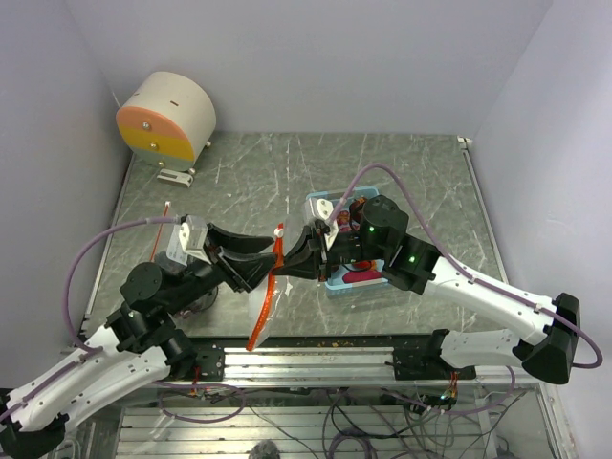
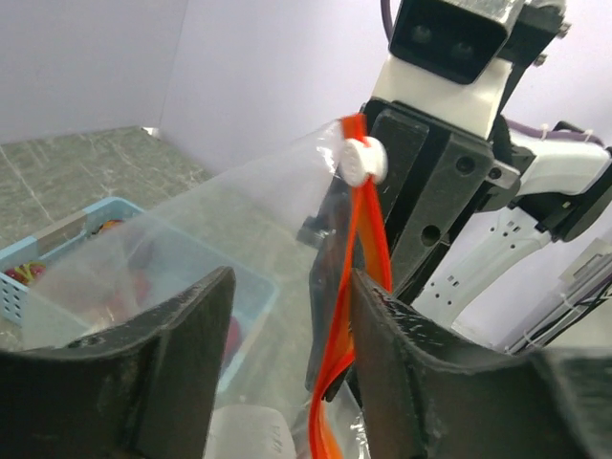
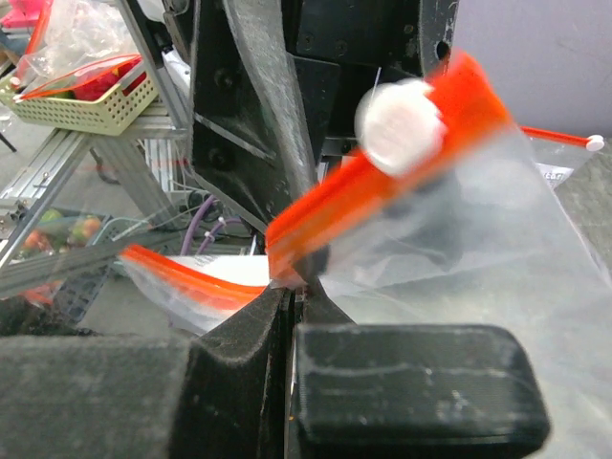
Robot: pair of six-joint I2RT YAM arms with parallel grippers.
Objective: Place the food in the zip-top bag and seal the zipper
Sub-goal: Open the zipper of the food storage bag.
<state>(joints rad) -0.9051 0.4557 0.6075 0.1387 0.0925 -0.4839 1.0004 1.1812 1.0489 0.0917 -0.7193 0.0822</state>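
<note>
Pinching 1 zip-top bag [image 1: 262, 308] w/ R claw [image 3: 292, 304], L claw [image 2: 287, 292] gaping.

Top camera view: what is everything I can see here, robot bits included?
table: one, grey marbled, under everything
bags: two, clear, one hanging in the air between the two arms, one at the left by the left arm
zippers: two, orange-red, along the bags' mouths
sliders: two, white, at the zippers' top ends
tray: one, light blue, mid-table, partly under the right arm
food: count hidden, red, in the tray
drum: one, beige with an orange-yellow face, far left corner
cables: two, purple, looping along the arms
arms: two, white and black, bases at the near edge
left tool: one, black, open, fingers either side of the hanging bag
right tool: one, black, shut on the hanging bag by its zipper
</note>
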